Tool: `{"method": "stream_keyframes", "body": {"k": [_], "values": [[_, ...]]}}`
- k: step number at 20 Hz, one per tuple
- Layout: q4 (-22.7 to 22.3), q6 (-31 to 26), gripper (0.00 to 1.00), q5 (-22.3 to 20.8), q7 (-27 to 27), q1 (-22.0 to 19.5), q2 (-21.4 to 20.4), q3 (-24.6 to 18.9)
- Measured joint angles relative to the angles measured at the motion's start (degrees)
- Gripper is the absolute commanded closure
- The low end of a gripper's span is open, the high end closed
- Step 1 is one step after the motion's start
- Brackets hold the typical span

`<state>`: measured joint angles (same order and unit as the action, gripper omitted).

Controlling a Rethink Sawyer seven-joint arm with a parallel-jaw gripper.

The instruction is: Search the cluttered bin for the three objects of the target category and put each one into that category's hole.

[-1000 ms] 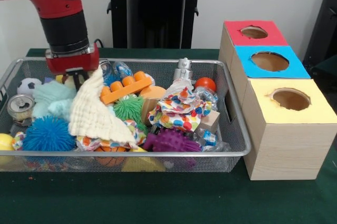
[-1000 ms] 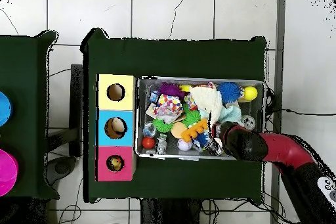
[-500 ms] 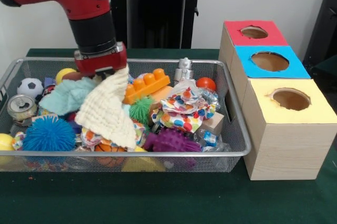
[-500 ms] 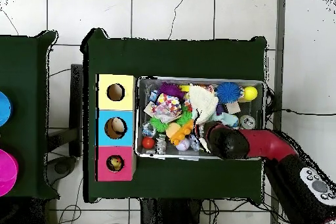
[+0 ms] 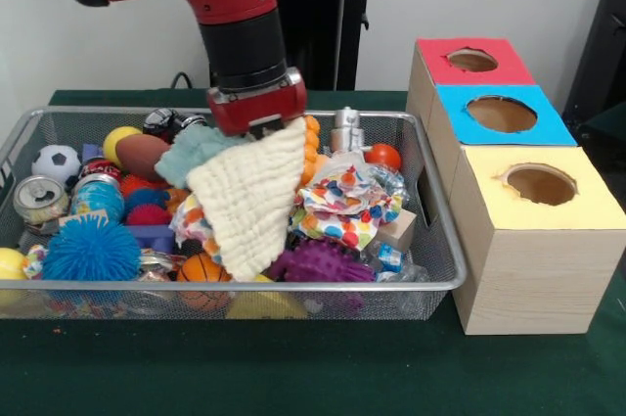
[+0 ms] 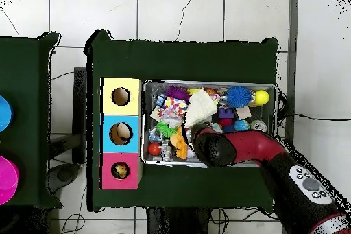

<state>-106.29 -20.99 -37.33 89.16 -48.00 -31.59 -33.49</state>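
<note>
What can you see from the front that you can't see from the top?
Only the front view shows the pincer holding up the cream cloth, and the wooden sides of the boxes. Only the overhead view shows something sitting inside the blue hole and the red hole, plus the tiled floor. Both show the wire bin, the blue spiky ball and the three coloured box tops.
</note>
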Motion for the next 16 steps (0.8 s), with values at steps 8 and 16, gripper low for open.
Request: {"method": "stream_keyframes", "body": {"k": [8,16], "values": [[-3.04,0.2,1.0,3.6,0.0,3.94,-2.09,0.02],[-5.54,2.82,1.0,5.26,0.0,6.18,-2.5,0.34]]}}
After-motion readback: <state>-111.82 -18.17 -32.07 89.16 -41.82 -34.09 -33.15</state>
